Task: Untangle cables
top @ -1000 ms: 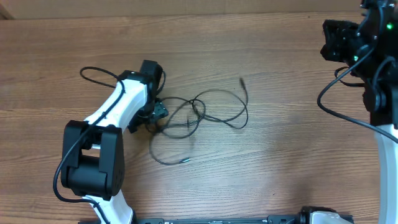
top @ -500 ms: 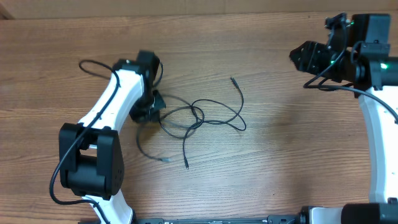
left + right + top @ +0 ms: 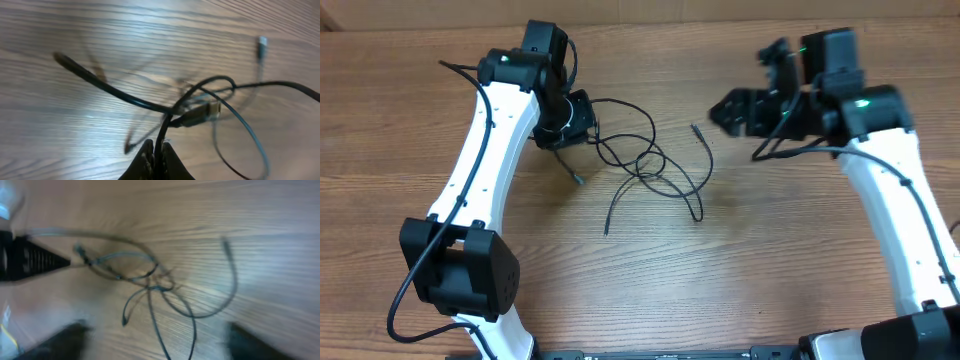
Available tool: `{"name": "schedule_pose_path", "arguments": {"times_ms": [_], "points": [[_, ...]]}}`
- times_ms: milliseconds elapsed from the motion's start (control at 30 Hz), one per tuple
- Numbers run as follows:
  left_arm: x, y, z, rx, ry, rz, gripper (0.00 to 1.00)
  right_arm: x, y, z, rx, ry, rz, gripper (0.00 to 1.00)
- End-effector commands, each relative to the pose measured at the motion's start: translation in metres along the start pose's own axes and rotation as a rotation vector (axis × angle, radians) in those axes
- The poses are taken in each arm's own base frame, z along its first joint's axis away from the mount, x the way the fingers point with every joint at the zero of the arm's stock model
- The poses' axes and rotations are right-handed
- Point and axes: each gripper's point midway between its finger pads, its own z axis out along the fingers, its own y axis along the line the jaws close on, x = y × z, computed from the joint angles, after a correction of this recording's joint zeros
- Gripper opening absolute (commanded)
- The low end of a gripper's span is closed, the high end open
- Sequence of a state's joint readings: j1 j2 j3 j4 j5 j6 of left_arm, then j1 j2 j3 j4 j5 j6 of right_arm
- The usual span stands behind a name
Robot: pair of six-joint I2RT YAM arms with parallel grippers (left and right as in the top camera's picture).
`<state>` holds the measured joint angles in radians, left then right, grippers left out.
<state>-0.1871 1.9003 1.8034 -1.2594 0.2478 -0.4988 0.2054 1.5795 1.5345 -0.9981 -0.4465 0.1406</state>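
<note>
**Cables pinched on the left, right gripper empty**

Overhead: cables (image 3: 650, 170) form a loose knot of loops on the desk (image 3: 770, 280), about midway between its left and right edges and nearer the far edge than the near one. One plug end (image 3: 695, 128) points toward the far edge, and two loose ends trail toward the near edge. The left gripper (image 3: 582, 118) is at the knot's left side, clenched on a strand. The right gripper (image 3: 725, 110) hovers just right of the knot, apart from every cord, with its jaws parted.

Left wrist: the fingertips (image 3: 147, 156) meet at the bottom of the view, with a black strand (image 3: 161, 132) squeezed between them and rising into crossed loops. A brownish plug (image 3: 202, 112) sits in the crossing. A silver plug (image 3: 262, 44) lies on the wood toward the upper right. Much of the view is blurred.

Right wrist: the view is heavily blurred. The knot (image 3: 150, 282) shows on the wood ahead. Two dark fingers (image 3: 65, 340) stand wide apart at the lower corners, with nothing between them.
</note>
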Motion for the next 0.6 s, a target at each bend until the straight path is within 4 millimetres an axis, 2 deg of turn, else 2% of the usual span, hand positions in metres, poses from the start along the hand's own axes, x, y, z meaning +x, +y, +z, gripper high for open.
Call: {"name": "schedule_pose_path", "arguments": {"times_ms": [0, 167, 300, 400, 567], "points": [[0.003, -0.035, -0.028, 0.173, -0.002, 0.105, 0.04, 0.022, 0.020, 0.025, -0.044, 0.050, -0.009, 1.00], [0.004, -0.041, -0.038, 0.196, -0.009, 0.099, 0.04, 0.045, 0.043, 0.054, -0.085, 0.090, 0.092, 1.00], [0.003, -0.046, -0.044, 0.227, 0.007, -0.075, 0.04, 0.053, 0.064, 0.069, -0.103, 0.091, 0.177, 0.97], [0.010, -0.062, -0.050, 0.311, 0.061, -0.120, 0.04, 0.048, 0.054, 0.076, 0.014, 0.026, 0.336, 0.99], [0.017, -0.073, -0.057, 0.373, 0.107, -0.174, 0.04, 0.046, 0.038, 0.091, 0.155, -0.060, 0.535, 1.00]]}}
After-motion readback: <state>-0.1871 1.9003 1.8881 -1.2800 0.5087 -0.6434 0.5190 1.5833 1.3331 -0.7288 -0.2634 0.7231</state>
